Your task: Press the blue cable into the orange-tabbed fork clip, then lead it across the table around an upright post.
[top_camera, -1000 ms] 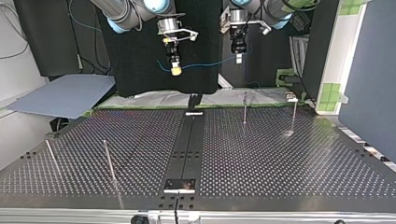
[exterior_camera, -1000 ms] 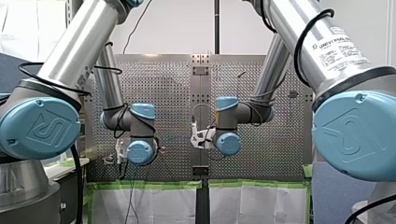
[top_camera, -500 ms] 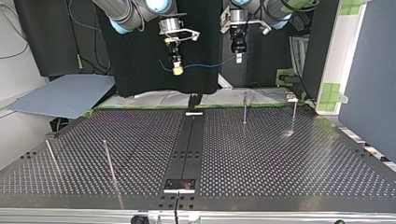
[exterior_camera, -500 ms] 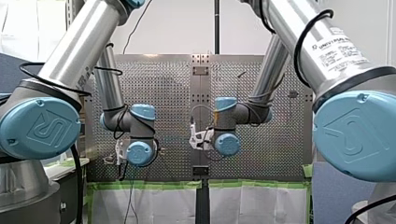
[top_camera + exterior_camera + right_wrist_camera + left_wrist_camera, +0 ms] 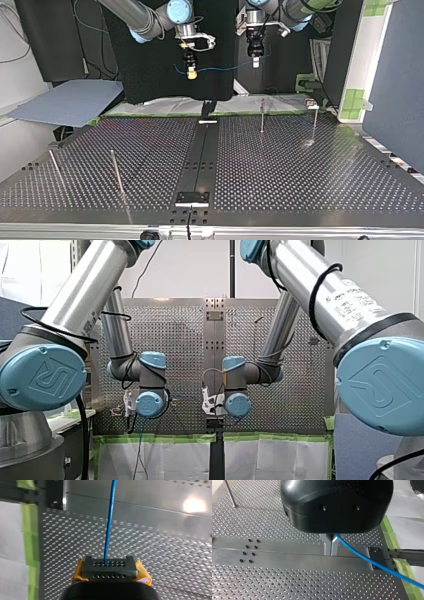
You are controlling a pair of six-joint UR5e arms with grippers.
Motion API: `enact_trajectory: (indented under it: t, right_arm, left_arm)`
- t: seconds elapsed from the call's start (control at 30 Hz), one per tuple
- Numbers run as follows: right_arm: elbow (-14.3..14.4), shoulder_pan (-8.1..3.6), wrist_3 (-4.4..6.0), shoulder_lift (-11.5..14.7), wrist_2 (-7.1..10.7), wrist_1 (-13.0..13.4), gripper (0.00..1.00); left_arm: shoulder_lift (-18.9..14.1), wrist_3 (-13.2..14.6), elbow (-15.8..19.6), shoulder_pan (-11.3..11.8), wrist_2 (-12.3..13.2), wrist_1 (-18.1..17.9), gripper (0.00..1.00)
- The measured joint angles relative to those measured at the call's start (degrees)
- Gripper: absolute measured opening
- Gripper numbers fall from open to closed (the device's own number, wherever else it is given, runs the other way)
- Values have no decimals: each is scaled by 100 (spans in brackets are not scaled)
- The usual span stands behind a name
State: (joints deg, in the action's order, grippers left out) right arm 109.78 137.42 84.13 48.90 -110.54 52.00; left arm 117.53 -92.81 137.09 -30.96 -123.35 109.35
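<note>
My right gripper [image 5: 191,75] has slid sideways toward my left gripper [image 5: 255,62], narrowing the gap between the two. Its wrist [image 5: 237,405] has sunk lower and come nearer my left arm. The blue cable [image 5: 220,68] strung between the grippers now spans a shorter stretch. More of the right arm's blue joint [image 5: 178,8] shows above its gripper.

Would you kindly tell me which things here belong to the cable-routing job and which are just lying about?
Job in hand: blue cable, gripped by my left end effector and my right end effector; upright posts on the perforated table.

Lying about: grey-blue sheet; green tape; white cloth.
</note>
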Motion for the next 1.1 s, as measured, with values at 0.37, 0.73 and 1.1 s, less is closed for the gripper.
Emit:
enact_trajectory:
  t: [0.37,0.73,1.1]
  right_arm:
    - [-128,-109,56,38,-26,-146,0]
    - [-372,-257,364,601,363,-357,0]
    - [-570,-288,437,632,688,-210,0]
  left_arm:
    - [13,-136,-2,93,-80,-70,0]
    - [-421,-439,-7,330,114,-23,0]
    - [-441,-369,-5,843,579,248,0]
